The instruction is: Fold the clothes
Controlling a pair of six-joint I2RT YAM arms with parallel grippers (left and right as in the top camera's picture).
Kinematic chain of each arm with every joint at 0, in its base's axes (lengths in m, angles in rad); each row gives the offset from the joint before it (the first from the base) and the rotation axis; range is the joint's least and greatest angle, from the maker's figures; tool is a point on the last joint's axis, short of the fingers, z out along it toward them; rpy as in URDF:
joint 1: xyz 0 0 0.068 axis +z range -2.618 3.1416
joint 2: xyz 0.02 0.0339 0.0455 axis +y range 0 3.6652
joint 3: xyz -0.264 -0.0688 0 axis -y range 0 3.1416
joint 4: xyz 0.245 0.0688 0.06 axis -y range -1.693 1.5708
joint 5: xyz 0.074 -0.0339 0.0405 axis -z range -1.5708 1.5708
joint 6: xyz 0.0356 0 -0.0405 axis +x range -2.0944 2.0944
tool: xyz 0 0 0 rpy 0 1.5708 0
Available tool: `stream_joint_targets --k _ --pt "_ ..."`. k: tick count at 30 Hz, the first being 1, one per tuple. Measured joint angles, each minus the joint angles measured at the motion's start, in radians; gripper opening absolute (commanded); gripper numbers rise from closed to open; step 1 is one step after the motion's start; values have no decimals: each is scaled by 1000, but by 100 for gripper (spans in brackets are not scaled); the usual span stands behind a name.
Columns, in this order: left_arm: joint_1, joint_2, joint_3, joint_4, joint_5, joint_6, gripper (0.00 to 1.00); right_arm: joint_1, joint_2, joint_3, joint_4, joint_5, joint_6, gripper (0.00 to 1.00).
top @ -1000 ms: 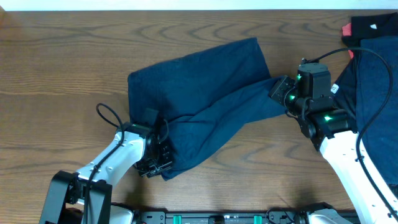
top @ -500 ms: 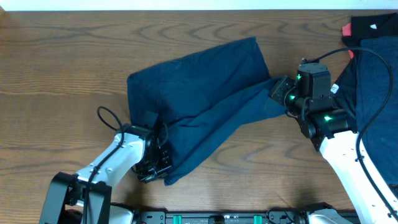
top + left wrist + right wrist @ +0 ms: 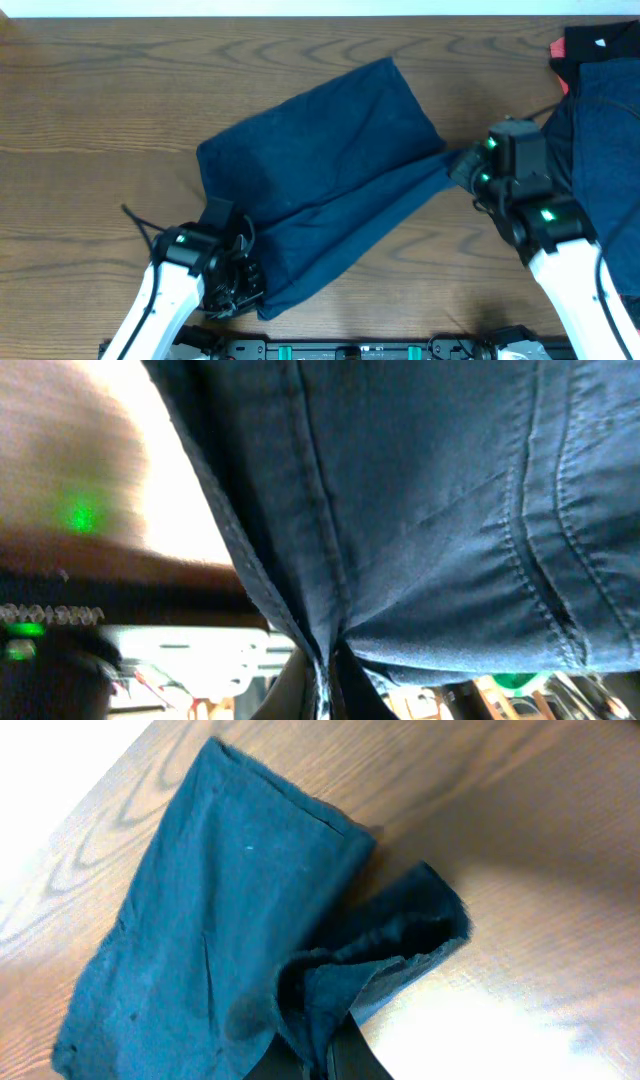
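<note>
Left gripper (image 3: 322, 685) pinching trousers (image 3: 330, 150) hem, right gripper (image 3: 325, 1055) pinching the other end. Trousers span between them, roughly doubled over but skewed. Pile (image 3: 605, 110) just behind right gripper looks unfolded. Judged early, most of the job left.

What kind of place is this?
Likely a robotics test bench: the left gripper and right gripper pinch navy trousers on a wood-grain table, more clothes piled at its right edge.
</note>
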Motion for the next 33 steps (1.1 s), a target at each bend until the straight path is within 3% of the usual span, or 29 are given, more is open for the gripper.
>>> stream_joint_targets --k 10,17,24,33 --pt "0 -155 0 -122 167 0 6 0 -219 0 -122 50 61 2" --pt "0 -175 95 35 173 7 6 0 -213 0 14 60 74 2" --pt "0 -153 251 192 -42 6 6 0 -50 1 250 37 80 1" --pt "0 -10 268 389 -348 6 6 21 188 1 565 8 80 2"
